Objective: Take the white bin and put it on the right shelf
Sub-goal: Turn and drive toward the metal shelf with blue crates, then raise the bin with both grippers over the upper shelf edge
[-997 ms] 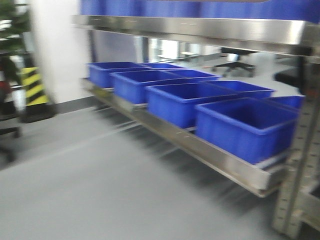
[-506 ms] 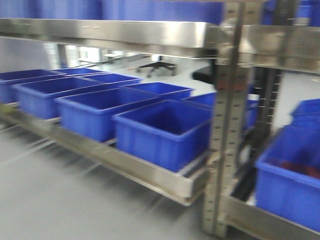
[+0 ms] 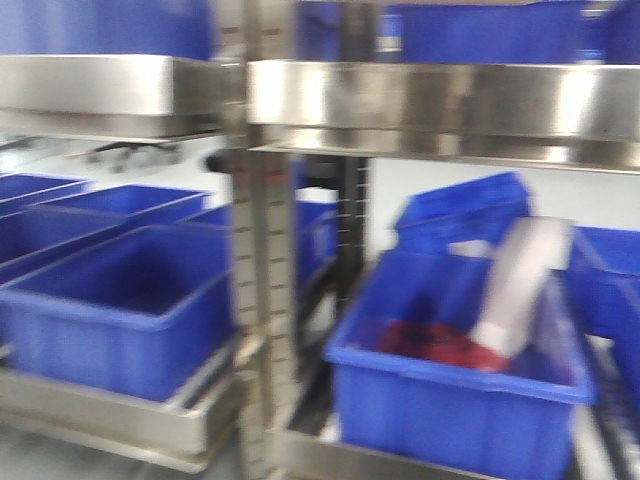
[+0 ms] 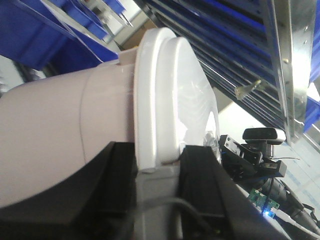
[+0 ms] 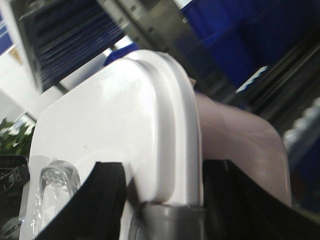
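Ahead of the robot, in a heavily blurred front view, the right shelf (image 3: 450, 100), a shiny stainless steel rack with a broad reflective front rail, stands to the right of a perforated grey upright (image 3: 255, 300). On its lower level a blue open plastic bin (image 3: 440, 410) holds a heap of red material (image 3: 435, 345) and a pale elongated object (image 3: 520, 285) that leans against its far right corner. Further blue bins (image 3: 460, 210) sit behind it, and a blue row (image 3: 480, 30) lines the level above. Left of the upright is another blue open tub (image 3: 110, 310), and it looks empty. The white bin (image 4: 50, 130), a large pale pinkish-white plastic tub with rounded corners, shows only in the wrist views, carried between the two arms. It has no lid, so its inside can be seen. A clear plastic object (image 5: 54, 182) sits inside it. No lettering can be read through the blur. The left gripper (image 4: 157, 172) is clamped narrowly over the tub's rim at one end, with one black finger (image 4: 112, 195) outside the tub wall and the other inside. The right gripper (image 5: 167, 202) pinches the rim at the opposite end in the same way, its black fingers (image 5: 100, 200) straddling the tub wall.
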